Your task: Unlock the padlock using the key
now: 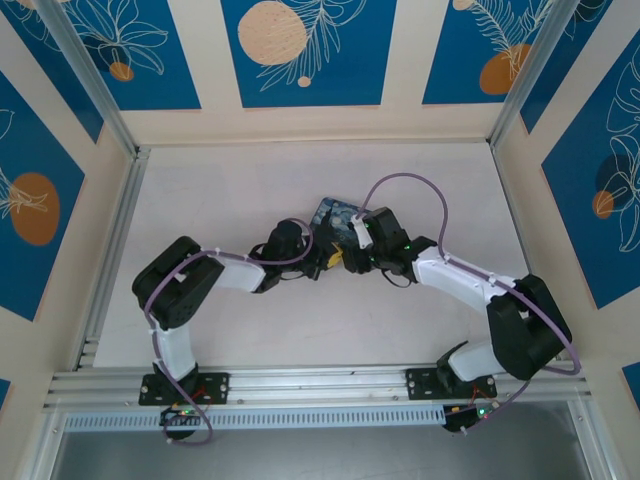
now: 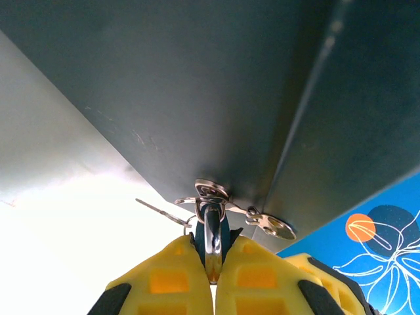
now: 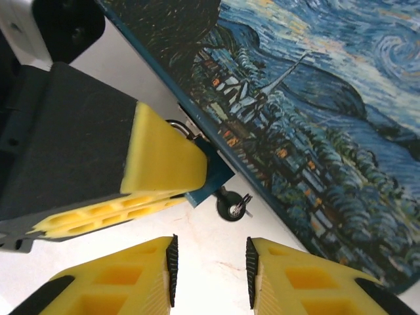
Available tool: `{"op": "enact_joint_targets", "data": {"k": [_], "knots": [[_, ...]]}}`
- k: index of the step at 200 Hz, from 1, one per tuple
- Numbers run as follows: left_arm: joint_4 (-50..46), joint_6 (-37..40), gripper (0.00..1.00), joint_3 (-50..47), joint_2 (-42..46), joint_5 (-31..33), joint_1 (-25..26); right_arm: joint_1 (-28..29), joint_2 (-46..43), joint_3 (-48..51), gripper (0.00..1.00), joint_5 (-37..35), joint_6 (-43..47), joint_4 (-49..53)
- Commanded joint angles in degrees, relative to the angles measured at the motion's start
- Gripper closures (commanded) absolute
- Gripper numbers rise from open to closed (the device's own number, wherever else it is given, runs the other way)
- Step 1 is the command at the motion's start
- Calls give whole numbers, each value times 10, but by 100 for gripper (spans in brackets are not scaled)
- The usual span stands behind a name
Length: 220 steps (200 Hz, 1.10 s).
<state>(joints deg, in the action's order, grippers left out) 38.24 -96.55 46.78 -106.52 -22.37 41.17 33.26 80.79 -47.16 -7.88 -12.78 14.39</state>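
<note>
1. The left gripper (image 2: 213, 264) is clamped on the padlock (image 2: 212, 233), its yellow pads pinching the teal body from both sides. I judge the grip is meant to steady the lock so it cannot swing while the key is turned.
2. The padlock is hooked by its silvery shackle through the hasp (image 2: 211, 191) on the painted box (image 3: 315, 131). That keeps it tight against the box's side, low by the bench (image 2: 59, 249).
3. What I take to be the key (image 3: 235, 205), a small dark round head with a silvery bit, sits in the padlock's keyhole, just beside the box edge. It is too small to be sure.
4. The right gripper (image 3: 210, 262) has its pads apart with nothing between them. It faces the key, probably placed there to turn it.
</note>
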Motion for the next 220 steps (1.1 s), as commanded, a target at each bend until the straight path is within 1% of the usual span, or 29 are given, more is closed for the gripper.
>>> {"op": "enact_joint_targets", "data": {"k": [1, 30, 83, 110, 118, 129, 161, 194, 220], "knots": [[2, 1, 100, 17, 27, -20, 2, 8, 15, -23, 65, -17, 19, 4], [1, 1, 100, 17, 30, -24, 2, 18, 33, -34, 66, -26, 26, 5], [1, 1, 100, 19, 33, -30, 1, 41, 58, -37, 66, -89, 48, 8], [-3, 0, 100, 20, 37, -33, 0, 53, 71, -36, 70, -132, 57, 3], [-4, 1, 100, 21, 37, -34, 0, 56, 74, -38, 73, -137, 57, 4], [-4, 1, 100, 20, 39, -35, 0, 60, 78, -39, 73, -151, 57, 1], [-3, -2, 100, 19, 46, -38, -1, 71, 92, -49, 73, -171, 61, 6], [-2, -6, 100, 19, 55, -43, -2, 81, 105, -58, 68, -198, 60, 17], [-3, -6, 100, 18, 64, -47, -2, 82, 108, -61, 67, -218, 53, 17]]}}
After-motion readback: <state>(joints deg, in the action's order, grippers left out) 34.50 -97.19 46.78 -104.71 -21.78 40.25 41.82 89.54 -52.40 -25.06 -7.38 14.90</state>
